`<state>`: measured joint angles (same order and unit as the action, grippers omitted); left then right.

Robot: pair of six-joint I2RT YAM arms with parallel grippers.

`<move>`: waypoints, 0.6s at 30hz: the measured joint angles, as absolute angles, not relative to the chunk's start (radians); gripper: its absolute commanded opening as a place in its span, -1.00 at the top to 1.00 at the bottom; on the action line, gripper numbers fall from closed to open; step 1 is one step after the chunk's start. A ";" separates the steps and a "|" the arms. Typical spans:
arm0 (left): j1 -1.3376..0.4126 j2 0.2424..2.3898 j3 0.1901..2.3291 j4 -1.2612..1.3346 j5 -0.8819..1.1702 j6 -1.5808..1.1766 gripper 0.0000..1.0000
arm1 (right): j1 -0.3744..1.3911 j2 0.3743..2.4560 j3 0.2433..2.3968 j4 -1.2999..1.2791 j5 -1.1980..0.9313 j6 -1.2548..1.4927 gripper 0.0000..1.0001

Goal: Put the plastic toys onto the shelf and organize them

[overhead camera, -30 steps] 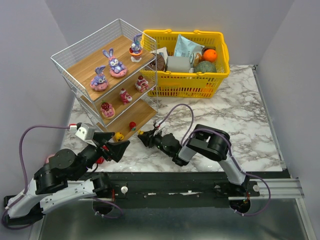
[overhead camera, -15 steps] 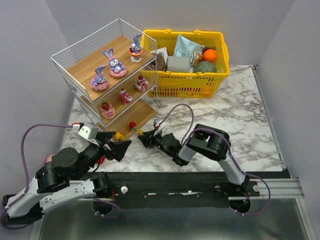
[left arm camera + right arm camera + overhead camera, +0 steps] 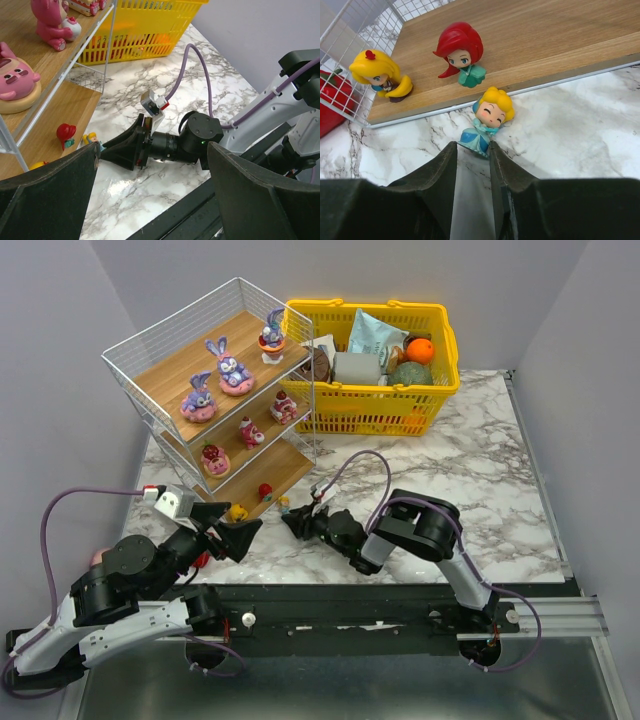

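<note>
The shelf [image 3: 175, 368] stands at the back left. Purple bunnies [image 3: 233, 366] sit on its top board and small pink-red figures [image 3: 250, 430] on the middle board. A red-haired figurine [image 3: 460, 52] and a yellow-haired one [image 3: 377, 75] stand on the bottom board. A blonde figurine in a blue dress [image 3: 487, 122] lies on the marble against the board's front edge. My right gripper [image 3: 472, 146] is low on the table, its jaws slightly apart and its tips at the figurine's skirt. My left gripper [image 3: 150, 190] is wide open and empty, hovering left of it.
A yellow basket [image 3: 370, 400] of groceries stands behind and to the right of the shelf. A red bell pepper [image 3: 332, 100] lies by the shelf's left corner, behind the wire mesh. My two grippers face each other closely in front of the shelf.
My right gripper has drawn back a little from the shelf's front edge, leaving the blue-dressed figurine on the marble. My left gripper has barely moved.
</note>
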<state>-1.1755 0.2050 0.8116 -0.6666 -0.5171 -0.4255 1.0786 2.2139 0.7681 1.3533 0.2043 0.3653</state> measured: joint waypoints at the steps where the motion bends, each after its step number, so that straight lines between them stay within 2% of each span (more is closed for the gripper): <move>1: -1.176 0.205 0.812 -0.667 -0.517 -0.426 -0.93 | 1.079 2.212 0.764 1.355 0.204 0.365 0.30; 5: -1.176 0.205 0.812 -0.667 -0.518 -0.425 -0.93 | 1.078 2.208 0.751 1.362 0.204 0.366 0.32; 6: -1.176 0.205 0.812 -0.667 -0.518 -0.425 -0.93 | 1.078 2.204 0.746 1.361 0.204 0.365 0.15; 8: -1.176 0.205 0.813 -0.667 -0.518 -0.424 -0.93 | 1.078 2.193 0.731 1.362 0.204 0.368 -0.06; 9: -1.176 0.205 0.815 -0.667 -0.518 -0.425 -0.93 | 1.079 2.180 0.722 1.357 0.204 0.372 -0.26; 11: -1.176 0.209 0.825 -0.668 -0.519 -0.425 -0.94 | 1.079 2.141 0.695 1.344 0.200 0.385 -0.38; 15: -1.176 0.213 0.848 -0.668 -0.521 -0.425 -0.98 | 1.079 1.978 0.634 1.296 0.200 0.441 -0.44; 18: -1.176 0.215 0.862 -0.672 -0.527 -0.424 -0.97 | 1.079 1.776 0.659 1.074 0.224 0.542 -0.44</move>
